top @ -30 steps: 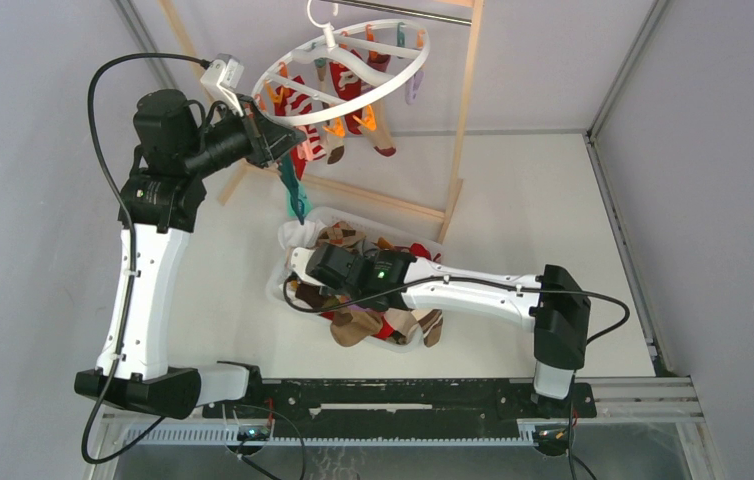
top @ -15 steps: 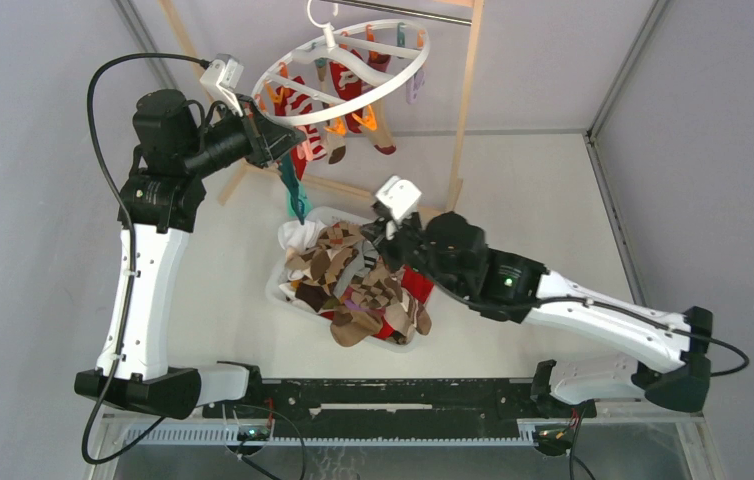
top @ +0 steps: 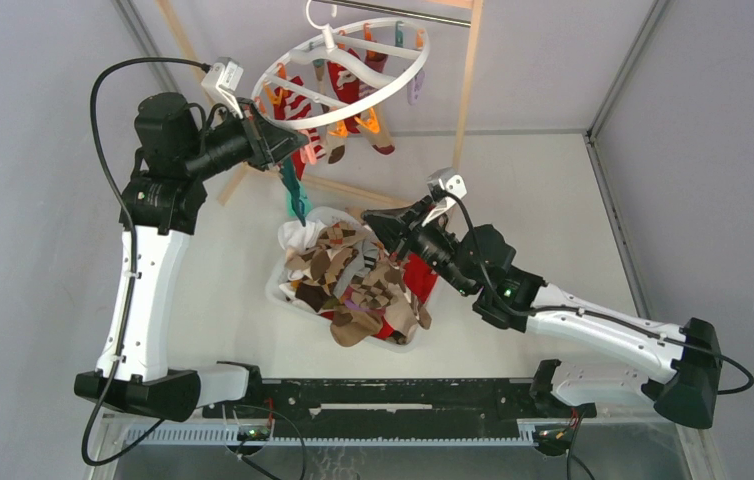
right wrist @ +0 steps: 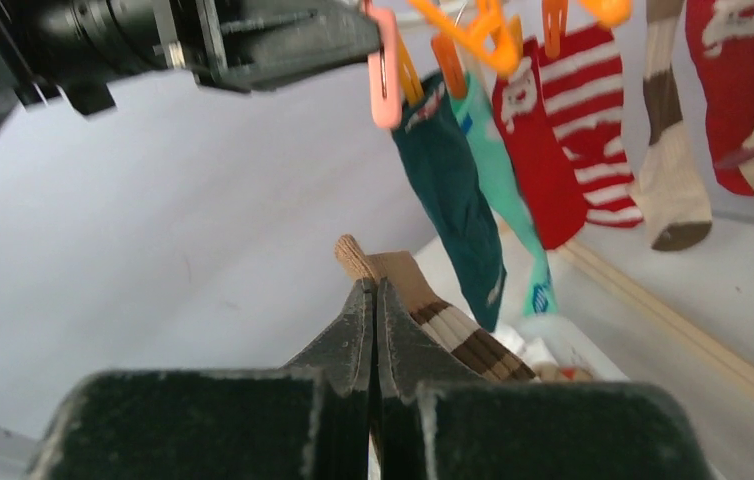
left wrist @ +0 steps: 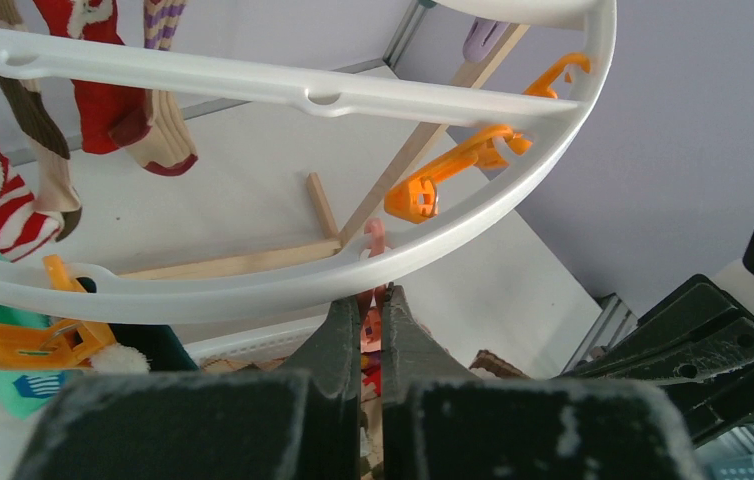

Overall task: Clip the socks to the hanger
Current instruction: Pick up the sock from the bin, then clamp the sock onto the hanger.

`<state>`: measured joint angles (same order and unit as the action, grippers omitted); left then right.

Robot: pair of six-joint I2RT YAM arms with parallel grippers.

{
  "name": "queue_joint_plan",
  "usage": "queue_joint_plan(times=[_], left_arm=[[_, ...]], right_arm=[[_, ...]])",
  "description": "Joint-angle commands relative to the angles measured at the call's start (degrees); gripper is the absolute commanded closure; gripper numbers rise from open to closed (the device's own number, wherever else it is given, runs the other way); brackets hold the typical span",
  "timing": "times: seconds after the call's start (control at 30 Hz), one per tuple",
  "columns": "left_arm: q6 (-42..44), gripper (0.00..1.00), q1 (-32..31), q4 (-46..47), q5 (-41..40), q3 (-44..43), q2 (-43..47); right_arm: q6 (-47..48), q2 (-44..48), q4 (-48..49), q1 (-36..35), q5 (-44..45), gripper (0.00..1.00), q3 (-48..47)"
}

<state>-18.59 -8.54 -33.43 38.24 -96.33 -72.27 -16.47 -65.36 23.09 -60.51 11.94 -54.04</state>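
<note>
The white ring hanger hangs at the back, with red, striped, tan, dark green and mint socks clipped under it. My left gripper is at the ring's near left rim, shut on a pink peg, which also shows in the right wrist view. My right gripper is raised over the tub's far side, shut on a tan sock with brown and white stripes, below and short of the pink peg. More socks are heaped in the tub.
The translucent tub sits mid-table between the arms. The pale wooden pole frame stands behind it, with its foot bar on the table. Orange pegs hang from the ring. Grey walls close both sides.
My right arm has come up out of the tub, turned, and now points its gripper toward the hanger with the striped sock in it. My left arm has hardly moved.
</note>
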Motion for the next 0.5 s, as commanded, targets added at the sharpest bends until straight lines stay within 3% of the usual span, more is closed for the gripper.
queue_joint_plan(times=[0.0, 0.47], left_arm=[[-4.0, 1.00, 0.2, 1.8, 3.3, 1.0, 2.2], [-5.7, 1.00, 0.2, 2.8, 3.5, 2.1, 2.3]], right_arm=[[-1.2, -3.4, 17.1, -1.0, 4.8, 1.00, -1.7], [6.0, -17.3, 28.6, -1.9, 10.9, 1.00, -10.1]])
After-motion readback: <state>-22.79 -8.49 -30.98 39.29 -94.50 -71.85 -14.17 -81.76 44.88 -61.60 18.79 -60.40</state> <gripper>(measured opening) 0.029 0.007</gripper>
